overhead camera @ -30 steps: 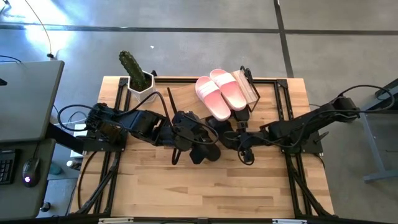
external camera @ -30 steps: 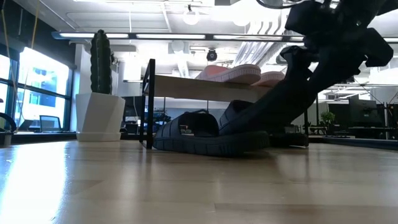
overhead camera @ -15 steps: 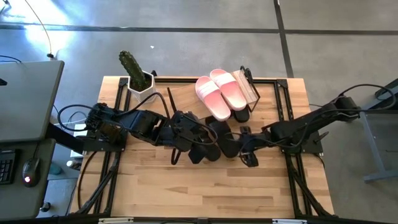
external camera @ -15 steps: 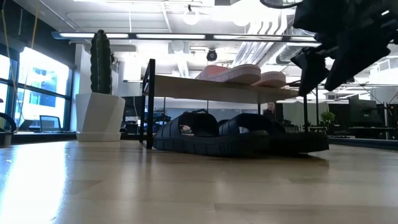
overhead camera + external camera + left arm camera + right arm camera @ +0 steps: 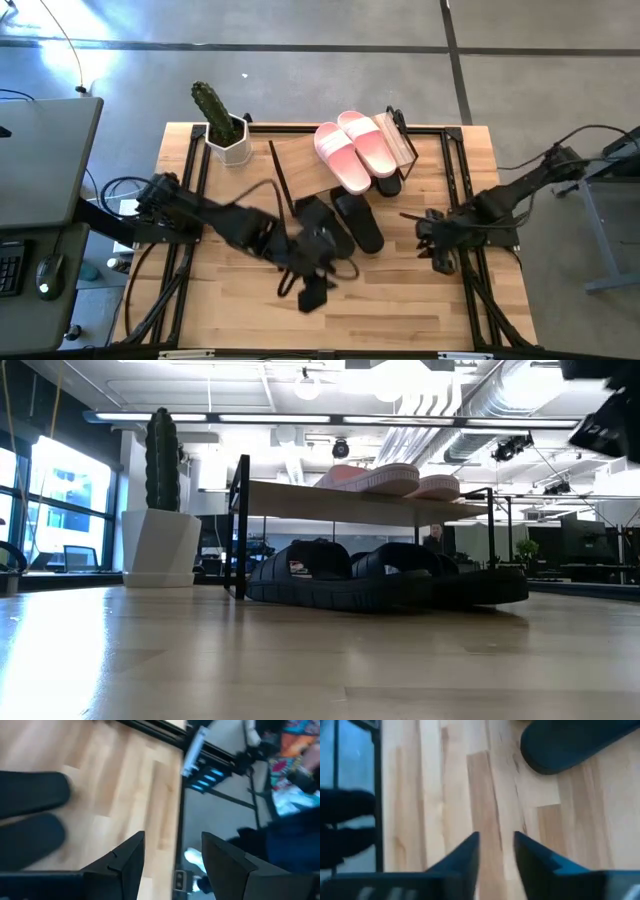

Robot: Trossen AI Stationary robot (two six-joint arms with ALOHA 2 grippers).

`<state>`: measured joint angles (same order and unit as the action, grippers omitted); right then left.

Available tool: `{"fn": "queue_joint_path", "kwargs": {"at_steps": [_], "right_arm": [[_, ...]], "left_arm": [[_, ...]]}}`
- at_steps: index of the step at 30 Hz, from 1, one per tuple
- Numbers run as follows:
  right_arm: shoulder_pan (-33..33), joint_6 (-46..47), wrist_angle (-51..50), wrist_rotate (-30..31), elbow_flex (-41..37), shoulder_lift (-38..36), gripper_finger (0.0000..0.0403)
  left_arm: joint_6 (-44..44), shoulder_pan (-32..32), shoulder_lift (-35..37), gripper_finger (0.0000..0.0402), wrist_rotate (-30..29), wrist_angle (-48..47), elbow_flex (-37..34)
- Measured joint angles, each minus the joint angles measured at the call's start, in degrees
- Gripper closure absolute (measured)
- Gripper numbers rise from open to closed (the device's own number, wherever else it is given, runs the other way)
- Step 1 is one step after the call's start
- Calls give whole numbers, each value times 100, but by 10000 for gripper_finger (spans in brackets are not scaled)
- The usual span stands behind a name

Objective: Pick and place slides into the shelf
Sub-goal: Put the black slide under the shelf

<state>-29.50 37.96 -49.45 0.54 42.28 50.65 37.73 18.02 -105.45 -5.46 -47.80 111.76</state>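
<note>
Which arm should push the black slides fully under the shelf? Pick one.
Left, probably. The open left hand hovers beside the pair of black wide-strap slides jutting from under the low wood-topped shelf; the right hand sits off by the table's right edge.

Pink slides (image 5: 356,148) atop shelf (image 5: 305,165)

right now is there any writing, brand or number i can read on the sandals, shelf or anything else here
None can be read.
Black sandal under the shelf: a small pale mark on its strap, too small to read.
Pink sandals, plant pot: no text shows.
</note>
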Motion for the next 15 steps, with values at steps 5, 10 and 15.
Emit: {"fn": "queue_joint_path", "kwargs": {"at_steps": [5, 10, 15], "right_arm": [[-1030, 930, -85, 1186, 0, -242, 391], [-1683, 1635, -20, 1969, 2, 204, 383], [-1947, 1898, 374, 2208, 2, 1065, 398]], "left_arm": [[108, 294, -305, 234, -349, 463, -288], [414, 336, -581, 263, -592, 579, -360], [552, 334, -789, 290, -627, 723, -360]]}}
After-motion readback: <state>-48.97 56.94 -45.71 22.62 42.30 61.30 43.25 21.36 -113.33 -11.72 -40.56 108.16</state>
